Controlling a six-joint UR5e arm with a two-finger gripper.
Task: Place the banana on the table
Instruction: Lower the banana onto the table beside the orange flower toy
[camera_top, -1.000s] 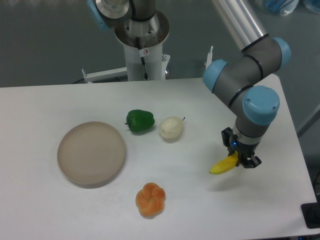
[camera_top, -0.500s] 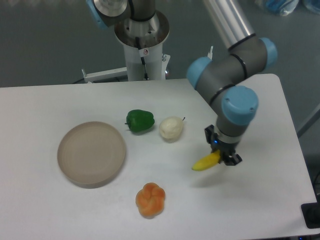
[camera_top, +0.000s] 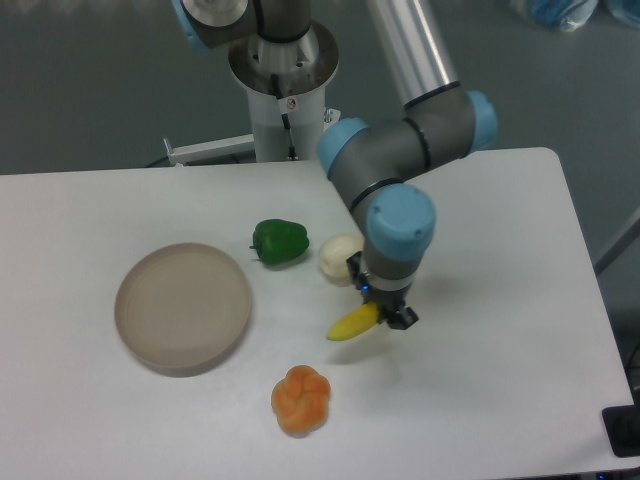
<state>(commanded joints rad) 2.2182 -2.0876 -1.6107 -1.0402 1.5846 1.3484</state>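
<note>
Gripper (camera_top: 384, 312) at frame centre pinches one banana (camera_top: 352, 324) by its right end, above the table (camera_top: 500, 400). One whitish fruit (camera_top: 338, 256) sits just upper left, one green pepper (camera_top: 279, 242) beyond, one orange bun (camera_top: 301, 399) below, one plate (camera_top: 183, 306) at left.

We recorded four loose items, taking the round beige-grey plate (camera_top: 183, 306) as landmark. The plate itself lay flat, shallow-rimmed, with nothing on it. A glossy green bell pepper (camera_top: 279, 241) sat to the right of the plate and a little farther back, near its rim but apart from it. A pale cream, onion-like item with a thin stem (camera_top: 339, 256) stood farther right again, just beside the pepper, partly hidden on its right side. An orange knotted bun (camera_top: 301, 398) lay to the plate's front right, well apart from the pepper.
</note>
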